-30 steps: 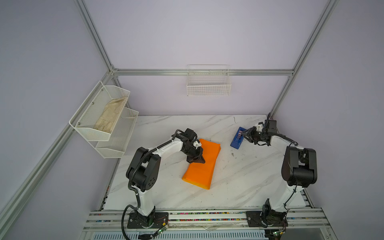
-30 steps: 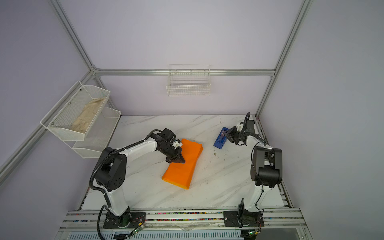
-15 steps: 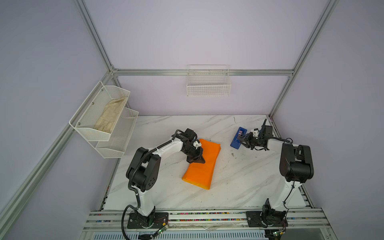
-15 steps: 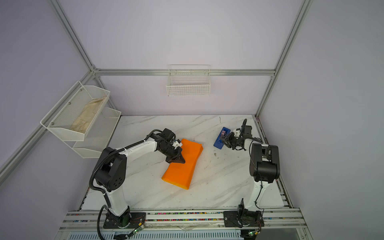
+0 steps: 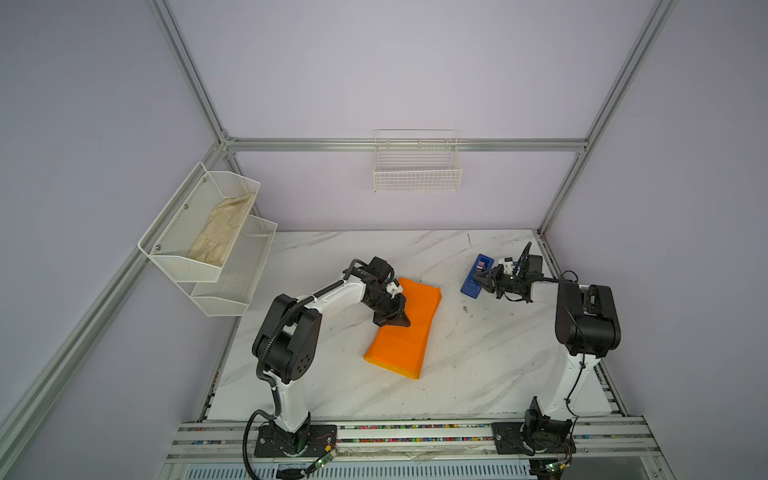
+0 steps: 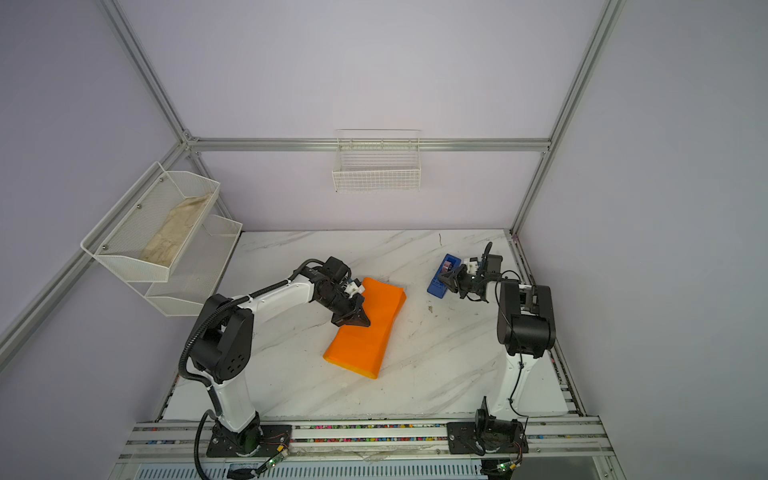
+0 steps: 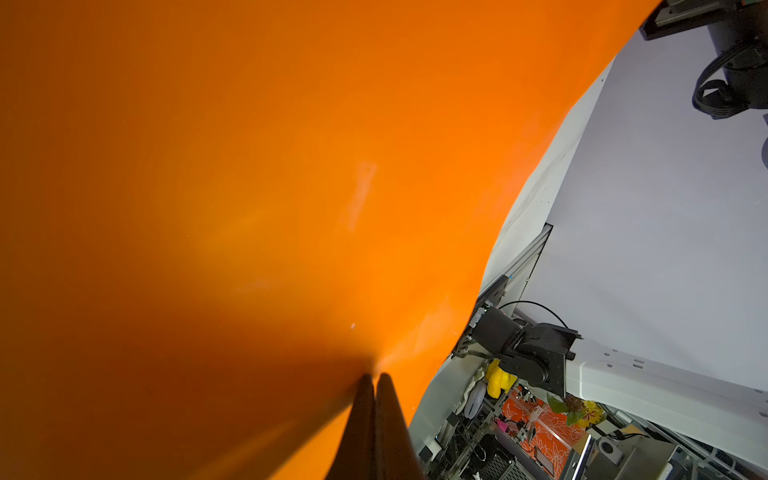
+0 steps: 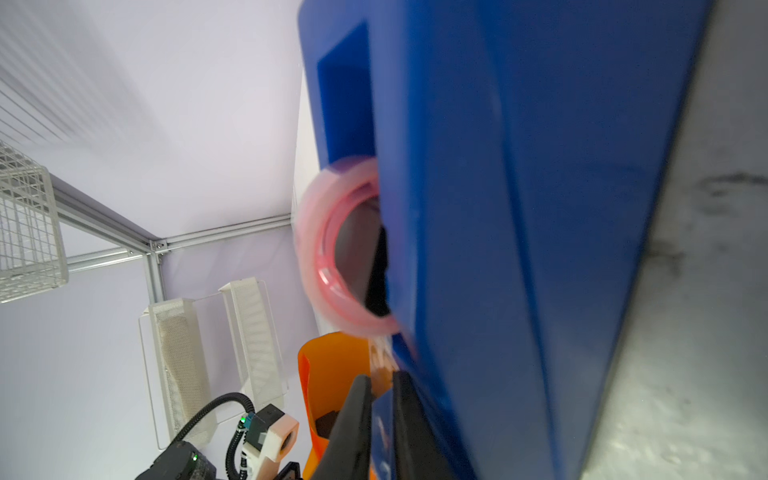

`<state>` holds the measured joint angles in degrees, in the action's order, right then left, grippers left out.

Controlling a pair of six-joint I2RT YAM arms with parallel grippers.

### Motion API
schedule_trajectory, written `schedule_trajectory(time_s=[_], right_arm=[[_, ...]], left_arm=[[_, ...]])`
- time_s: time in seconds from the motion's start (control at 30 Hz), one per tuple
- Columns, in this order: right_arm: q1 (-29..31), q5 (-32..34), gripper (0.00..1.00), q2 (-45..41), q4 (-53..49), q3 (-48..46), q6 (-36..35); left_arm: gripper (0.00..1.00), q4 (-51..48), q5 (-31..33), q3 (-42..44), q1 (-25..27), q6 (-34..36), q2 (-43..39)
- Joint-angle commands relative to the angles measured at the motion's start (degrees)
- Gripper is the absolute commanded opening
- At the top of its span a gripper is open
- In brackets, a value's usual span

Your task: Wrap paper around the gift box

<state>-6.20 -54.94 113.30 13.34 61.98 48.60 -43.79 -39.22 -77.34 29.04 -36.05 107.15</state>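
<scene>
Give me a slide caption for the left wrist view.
Shut left claw, tips touching the orange paper.

No text, label, brand, number or sign can be read in any view. The multicoloured marks along the aluminium rail (image 5: 415,427) at the front edge of the white marble tabletop (image 5: 478,374) are too small to tell whether they are writing.

Robotics lab cell: aluminium-profile frame (image 5: 405,144), marble bench (image 5: 478,374), robot-arm mounting rail (image 5: 415,438).
</scene>
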Motion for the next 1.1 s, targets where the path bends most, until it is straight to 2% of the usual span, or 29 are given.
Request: schedule_trajectory(time_s=[0.0,0.07,0.3,0.63,0.93,1.07], right_arm=[[0.8,-0.5,0.08,0.4,0.6,-0.1,2.0],[0.8,-0.8,0.00,-0.2,-0.2,1.0,1.9],[1.7,-0.8,0.00,-6.7,-5.6,1.7,1.0],[5.4,0.3,0.00,-15.4,-4.6,-9.5,2.6],[7.2,3.1,0.00,-10.1,-3.7,-15.9,-1.9],[6.7,8.2,0.00,-6.6,-10.9,-16.8,-9.2]], left_arm=[[0.01,-2.5,4.8,0.3,-0.5,-0.4,2.1],[0.01,-2.5,4.8,0.1,-0.6,-0.4,2.1],[0.01,-2.6,4.9,0.0,-0.7,-0.4,2.0],[0.00,-3.2,5.0,0.3,-1.1,0.0,1.2],[0.00,-3.4,5.2,0.5,-1.2,0.1,1.2],[0.00,-3.4,5.3,0.7,-1.3,0.1,1.2]])
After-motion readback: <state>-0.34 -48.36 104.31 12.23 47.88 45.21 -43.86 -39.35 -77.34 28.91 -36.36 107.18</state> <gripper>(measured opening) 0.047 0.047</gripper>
